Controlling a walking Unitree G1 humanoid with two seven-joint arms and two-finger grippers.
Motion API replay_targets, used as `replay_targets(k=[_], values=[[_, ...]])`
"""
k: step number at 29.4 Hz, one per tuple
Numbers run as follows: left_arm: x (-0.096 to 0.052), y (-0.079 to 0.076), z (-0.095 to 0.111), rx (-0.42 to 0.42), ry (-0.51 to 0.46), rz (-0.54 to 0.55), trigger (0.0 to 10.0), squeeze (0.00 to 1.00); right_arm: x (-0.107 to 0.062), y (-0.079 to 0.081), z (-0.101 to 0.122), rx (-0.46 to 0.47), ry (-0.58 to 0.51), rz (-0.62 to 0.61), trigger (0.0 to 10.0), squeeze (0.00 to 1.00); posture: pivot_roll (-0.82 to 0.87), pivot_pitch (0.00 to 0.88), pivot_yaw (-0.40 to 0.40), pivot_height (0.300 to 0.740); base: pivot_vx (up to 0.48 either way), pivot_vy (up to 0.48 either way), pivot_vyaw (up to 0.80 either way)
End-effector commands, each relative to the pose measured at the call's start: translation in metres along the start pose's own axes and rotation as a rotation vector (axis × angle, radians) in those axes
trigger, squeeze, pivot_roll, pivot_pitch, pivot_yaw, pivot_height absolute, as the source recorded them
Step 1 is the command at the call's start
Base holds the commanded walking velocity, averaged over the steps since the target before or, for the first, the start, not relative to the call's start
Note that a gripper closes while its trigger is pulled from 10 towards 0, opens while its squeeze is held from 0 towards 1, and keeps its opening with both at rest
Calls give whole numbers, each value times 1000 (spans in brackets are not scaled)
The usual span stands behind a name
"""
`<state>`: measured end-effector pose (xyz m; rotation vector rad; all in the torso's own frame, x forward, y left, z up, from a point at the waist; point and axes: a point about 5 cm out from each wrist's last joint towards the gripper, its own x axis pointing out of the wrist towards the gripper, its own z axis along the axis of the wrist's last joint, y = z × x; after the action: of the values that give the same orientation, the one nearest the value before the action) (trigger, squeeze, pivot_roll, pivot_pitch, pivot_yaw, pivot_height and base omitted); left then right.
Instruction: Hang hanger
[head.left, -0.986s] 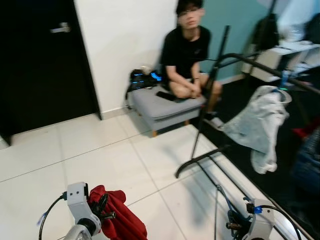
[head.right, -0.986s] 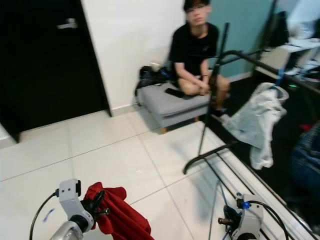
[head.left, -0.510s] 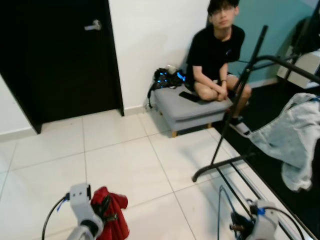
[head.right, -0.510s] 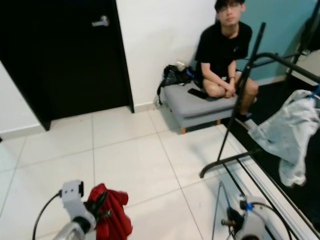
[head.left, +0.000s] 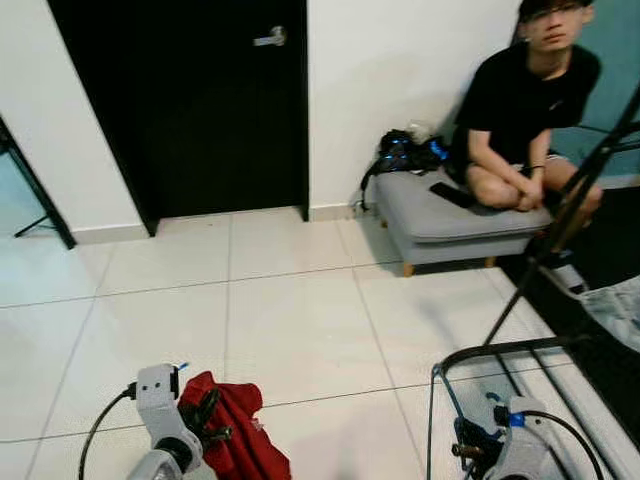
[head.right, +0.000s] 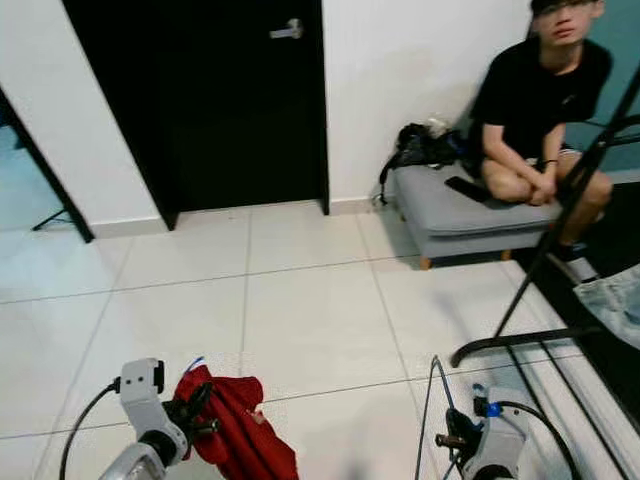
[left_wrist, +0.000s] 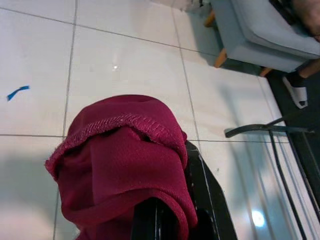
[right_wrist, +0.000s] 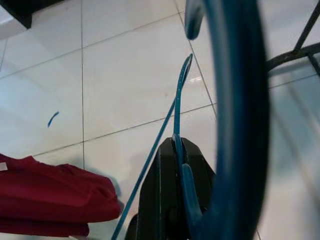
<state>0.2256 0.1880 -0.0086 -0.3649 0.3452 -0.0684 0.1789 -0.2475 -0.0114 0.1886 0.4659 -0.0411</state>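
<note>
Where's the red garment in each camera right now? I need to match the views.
Left eye view: red garment at bottom left, in the left pincer.
Right eye view: bottom left, hanging from the same pincer.
Left wrist view: draped over the pincer's black fingers, centre frame.
Right wrist view: lower left corner, beyond the blue hanger.
Shared landmark: the blue tape scrap on the floor tile.

Door (head.left: 215, 110) at back left. Person (head.left: 525, 110) seated on bench (head.left: 445, 225) at back right, bag (head.left: 400, 155) beside them on the bench. Rack (head.left: 545, 290) stands right. Cloth (head.left: 235, 440) low left, hanger (head.right: 432, 420) low right, tiled floor (head.left: 290, 330) between.
</note>
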Motion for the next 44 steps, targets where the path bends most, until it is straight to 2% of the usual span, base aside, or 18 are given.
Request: replay_targets(k=[1,11,31,44], values=[[0,1,4,8,-4,-8,10000,0,-1,-1,-1,0,7,-4,10000,0,83,58,2,740,0,0,694],[1,2,4,7,5,-4,10000,0,0,-1,0,-4,6,-2,10000,0,80,65,-2,740,0,0,691],[3,1,3,11,9,2,10000,0,0,-1,3,-14,-6,14,10000,0,80,73,-14,740,295,0,682],[4,1,4,8,-4,12,10000,0,0,0,4,-18,-9,35,10000,0,81,76,-15,740,336,0,0]])
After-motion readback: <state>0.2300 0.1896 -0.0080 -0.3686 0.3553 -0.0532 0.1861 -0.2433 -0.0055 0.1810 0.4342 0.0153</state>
